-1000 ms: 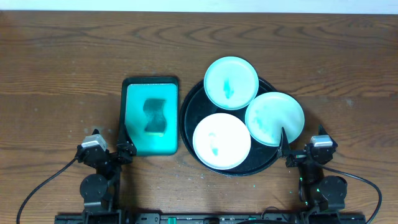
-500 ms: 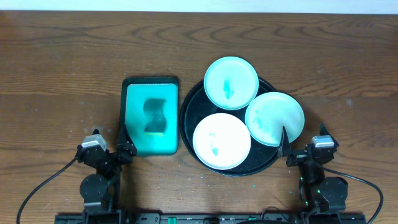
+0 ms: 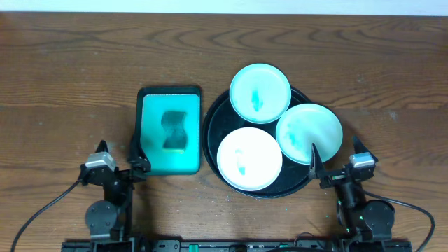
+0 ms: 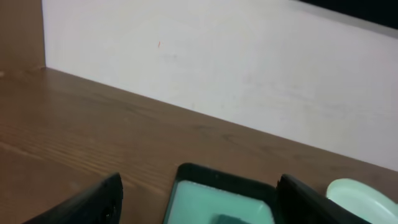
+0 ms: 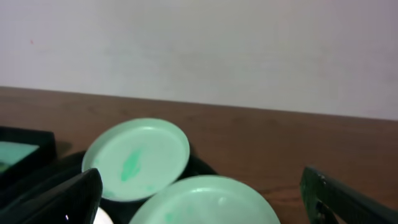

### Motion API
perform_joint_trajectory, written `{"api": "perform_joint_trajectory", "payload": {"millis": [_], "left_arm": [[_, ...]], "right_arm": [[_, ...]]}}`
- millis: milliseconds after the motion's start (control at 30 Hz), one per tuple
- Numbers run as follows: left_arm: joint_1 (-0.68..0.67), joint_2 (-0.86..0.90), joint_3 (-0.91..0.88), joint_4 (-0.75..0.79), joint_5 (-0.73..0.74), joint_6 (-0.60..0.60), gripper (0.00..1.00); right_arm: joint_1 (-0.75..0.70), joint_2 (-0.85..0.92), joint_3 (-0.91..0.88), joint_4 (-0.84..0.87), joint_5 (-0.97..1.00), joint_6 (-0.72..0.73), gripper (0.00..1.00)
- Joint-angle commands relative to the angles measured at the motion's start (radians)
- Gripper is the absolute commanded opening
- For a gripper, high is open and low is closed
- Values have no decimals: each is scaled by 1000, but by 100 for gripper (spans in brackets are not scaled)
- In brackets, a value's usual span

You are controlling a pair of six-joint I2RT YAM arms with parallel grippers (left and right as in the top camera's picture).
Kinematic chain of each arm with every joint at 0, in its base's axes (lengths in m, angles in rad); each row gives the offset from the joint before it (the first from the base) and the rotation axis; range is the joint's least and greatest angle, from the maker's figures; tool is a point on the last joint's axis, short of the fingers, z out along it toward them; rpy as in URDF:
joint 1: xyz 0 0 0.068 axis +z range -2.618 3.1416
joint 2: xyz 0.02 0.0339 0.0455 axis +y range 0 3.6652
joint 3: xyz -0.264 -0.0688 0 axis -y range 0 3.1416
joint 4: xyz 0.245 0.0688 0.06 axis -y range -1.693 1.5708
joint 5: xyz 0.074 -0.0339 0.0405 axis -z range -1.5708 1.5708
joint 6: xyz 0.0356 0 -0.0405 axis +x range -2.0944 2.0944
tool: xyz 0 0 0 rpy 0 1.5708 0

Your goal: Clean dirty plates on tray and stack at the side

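Observation:
Three small plates lie on the round black tray (image 3: 212, 133): a mint one with a teal smear at the back (image 3: 260, 93), a mint one at the right (image 3: 309, 132), and a white one with a teal smear at the front (image 3: 249, 158). My right gripper (image 3: 334, 159) is open at the tray's front right edge, its left finger over the right plate's rim. In the right wrist view the back plate (image 5: 137, 157) and the right plate (image 5: 214, 202) show between the open jaws (image 5: 205, 199). My left gripper (image 3: 117, 158) is open near the table's front left.
A black rectangular tray of teal liquid (image 3: 150, 140) with a dark sponge (image 3: 174, 130) stands left of the round tray. It also shows in the left wrist view (image 4: 214, 196). A white wall runs behind the table.
Both grippers have stayed open. The left arm has risen slightly. The plates and trays have not moved.

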Motion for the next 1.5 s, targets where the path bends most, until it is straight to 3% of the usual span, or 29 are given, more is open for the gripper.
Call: {"api": "perform_joint_trajectory", "payload": {"millis": [0,233,333,367,467,567,700,867,967,1267,1467], "left_arm": [[-2,81,163,-53,14,8,79],[-2,445,523,-305,80,-23,79],[-2,606,702,-451,180,-26,79],[-2,706,830,-581,233,-29,79],[-2,819,990,-770,253,-29,79],[-2,899,1102,-913,253,-29,79],[-2,898,1104,-935,283,-37,79],[-2,907,1103,-987,300,-32,79],[-2,908,1103,-986,300,-33,79],[-3,929,1102,-1014,301,-25,80],[-4,1021,1102,-1096,301,14,78]], "right_arm": [[-8,45,123,-2,-24,21,99],[-8,369,479,-212,-100,40,99],[-8,570,695,-407,-190,40,99],[-8,718,856,-577,-246,40,99],[-8,910,1052,-801,-310,33,99],[-8,1103,1172,-879,-351,69,99],[-6,1211,1175,-866,-467,81,99],[87,1342,1154,-996,-294,86,71],[171,1402,1093,-1046,-174,165,62],[300,1528,827,-846,-164,285,49],[300,1564,776,-704,-44,325,27]]}}
